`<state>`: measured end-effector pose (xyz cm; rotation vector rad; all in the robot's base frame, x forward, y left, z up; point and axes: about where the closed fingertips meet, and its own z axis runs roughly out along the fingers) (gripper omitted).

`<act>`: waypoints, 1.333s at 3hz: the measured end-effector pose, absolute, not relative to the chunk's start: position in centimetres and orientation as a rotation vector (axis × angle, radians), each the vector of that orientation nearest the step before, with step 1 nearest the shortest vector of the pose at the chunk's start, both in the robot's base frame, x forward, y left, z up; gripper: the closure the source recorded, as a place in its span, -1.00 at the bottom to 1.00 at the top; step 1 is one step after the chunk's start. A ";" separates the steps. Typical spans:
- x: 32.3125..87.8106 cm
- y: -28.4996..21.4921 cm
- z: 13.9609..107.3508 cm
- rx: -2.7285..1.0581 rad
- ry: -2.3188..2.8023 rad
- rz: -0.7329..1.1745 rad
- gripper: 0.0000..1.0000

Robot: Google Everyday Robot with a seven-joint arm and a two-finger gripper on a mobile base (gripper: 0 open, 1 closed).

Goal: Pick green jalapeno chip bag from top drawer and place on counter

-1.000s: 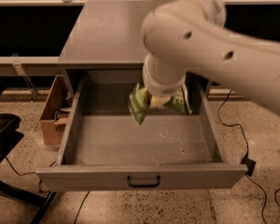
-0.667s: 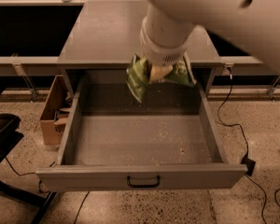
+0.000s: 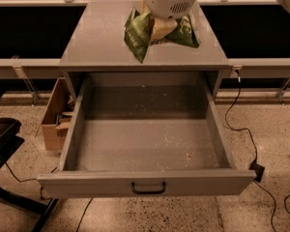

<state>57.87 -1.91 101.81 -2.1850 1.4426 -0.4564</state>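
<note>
Since the earlier frames, the green jalapeno chip bag (image 3: pixel 137 32) has been lifted out of the top drawer (image 3: pixel 145 181) and carried back over the counter (image 3: pixel 94 37), and the arm has been drawn up towards the top edge of the camera view.

In that one view, the gripper (image 3: pixel 160 29) is seen below its white round wrist housing, over the middle of the counter, and the bag is pinched between its fingers. The foil is bunched around them and splayed to both sides, with its lower corner pointed at the counter's front edge. The bag is not touching the surface.

The top drawer is pulled fully out below the counter, and only pale crumbs are scattered on its grey floor. A black handle (image 3: pixel 148 188) is fixed to its front panel. A brown cardboard box (image 3: pixel 52 116) is set on the speckled floor (image 3: pixel 268 129) just beside the drawer's left wall. A black frame (image 3: pixel 4 138) is placed further left, and a dark cable (image 3: pixel 242 124) is trailed down on the right to a black plug (image 3: pixel 257 169).
</note>
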 end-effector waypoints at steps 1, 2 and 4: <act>58.1 -1.9 101.5 -2.184 1.442 -0.456 1.00; 59.6 -1.9 100.8 -2.154 1.431 -0.455 1.00; 72.1 -1.2 96.9 -1.943 1.474 -0.427 1.00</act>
